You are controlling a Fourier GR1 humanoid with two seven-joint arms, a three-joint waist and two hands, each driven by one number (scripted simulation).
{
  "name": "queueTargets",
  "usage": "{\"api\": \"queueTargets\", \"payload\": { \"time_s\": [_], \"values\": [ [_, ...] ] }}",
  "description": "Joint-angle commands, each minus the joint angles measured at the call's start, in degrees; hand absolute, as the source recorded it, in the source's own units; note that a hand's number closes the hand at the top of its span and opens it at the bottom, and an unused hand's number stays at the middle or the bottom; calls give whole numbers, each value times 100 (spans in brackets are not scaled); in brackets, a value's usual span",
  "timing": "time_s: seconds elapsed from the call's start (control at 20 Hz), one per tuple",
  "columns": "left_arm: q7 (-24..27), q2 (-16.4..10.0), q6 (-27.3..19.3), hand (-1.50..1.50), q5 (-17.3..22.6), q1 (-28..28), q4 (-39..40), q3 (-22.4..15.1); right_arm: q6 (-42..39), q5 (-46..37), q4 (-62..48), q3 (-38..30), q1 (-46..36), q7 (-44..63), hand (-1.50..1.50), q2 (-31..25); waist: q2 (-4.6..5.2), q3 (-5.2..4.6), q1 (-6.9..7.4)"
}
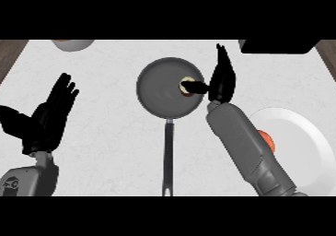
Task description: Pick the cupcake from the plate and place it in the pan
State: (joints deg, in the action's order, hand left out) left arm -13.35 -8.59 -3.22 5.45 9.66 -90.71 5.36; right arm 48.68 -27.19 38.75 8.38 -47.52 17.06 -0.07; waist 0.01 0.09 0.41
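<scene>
Head view: left forearm mark (10, 183), I cannot read it.
Cupcake (188, 86): in pan (160, 92), at thumb tip.
Right hand (223, 77): released, fingers straight, beside cupcake.
Left hand (46, 117): open, far left.

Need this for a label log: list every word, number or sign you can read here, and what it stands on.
No text here can be read.
On the left forearm: a small pale mark, too blurred to read.
On the pan, cupcake and plate: no writing shows.
</scene>
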Motion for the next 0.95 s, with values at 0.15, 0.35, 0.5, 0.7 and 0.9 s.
{"api": "queueTargets", "payload": {
  "time_s": [0.15,0.35,0.5,0.7,0.9],
  "values": [
    [-159,-92,-125,0,-15,113,101,191,-642,904,2406,88,1877,-1065,-150,-53,-53,-7,-234],
    [-181,-21,-85,0,-53,-361,-465,12,-1302,1526,3811,228,3057,-1427,-150,-216,-80,-6,-219],
    [-1,-249,303,0,263,-562,-421,275,-1513,1462,4876,471,4033,-1337,-150,-601,-49,-13,-155],
    [-295,-52,-109,0,-65,170,-103,102,-1443,1136,5671,669,4653,-1087,-150,-617,-13,-10,-89],
    [192,-249,385,0,198,-200,-18,362,-1319,827,5630,695,4896,-1200,-150,-501,-6,-11,-55]
  ]
}}
